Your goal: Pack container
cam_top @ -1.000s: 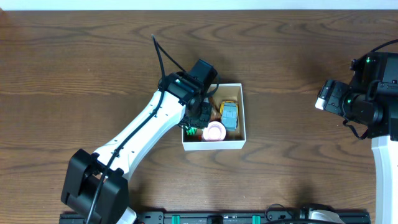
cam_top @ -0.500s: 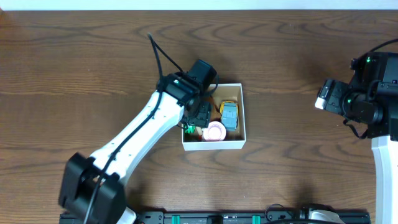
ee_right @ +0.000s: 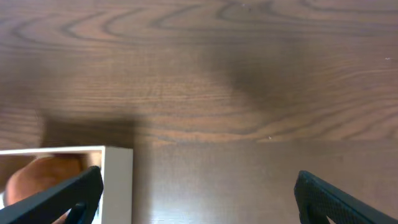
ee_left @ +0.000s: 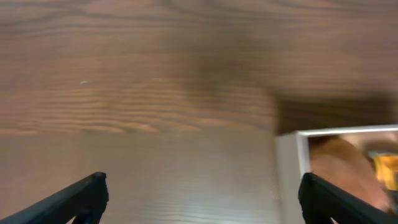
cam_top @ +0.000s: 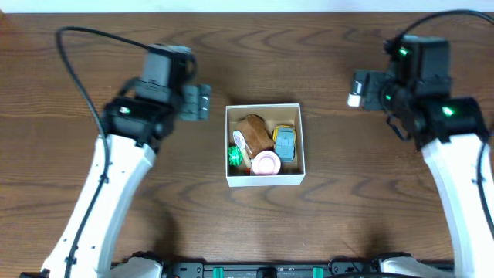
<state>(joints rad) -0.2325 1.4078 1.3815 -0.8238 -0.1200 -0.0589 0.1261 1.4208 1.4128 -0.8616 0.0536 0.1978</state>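
The container (cam_top: 302,147), a small white-walled square box, sits at mid-table. Inside lie a brown toy (cam_top: 253,131), a blue toy (cam_top: 285,144), a pink toy (cam_top: 267,163) and a green toy (cam_top: 235,157). My left gripper (cam_top: 197,103) hovers just left of the box, open and empty. In the left wrist view the left gripper (ee_left: 202,199) spans bare wood, with the container's wall (ee_left: 289,168) and brown toy (ee_left: 339,162) at right. My right gripper (cam_top: 361,87) hangs open right of the box. The right gripper (ee_right: 199,199) shows the container's wall (ee_right: 118,180) at left.
A yellow piece (cam_top: 287,128) lies beside the blue toy inside the box. Dark wood tabletop (cam_top: 93,46) surrounds the box on all sides. A black rail (cam_top: 270,270) runs along the front edge.
The left gripper has lifted out of the box and swung left, opening wide. The brown toy now lies uncovered inside. The right arm has moved up and left, jaws opening fully.
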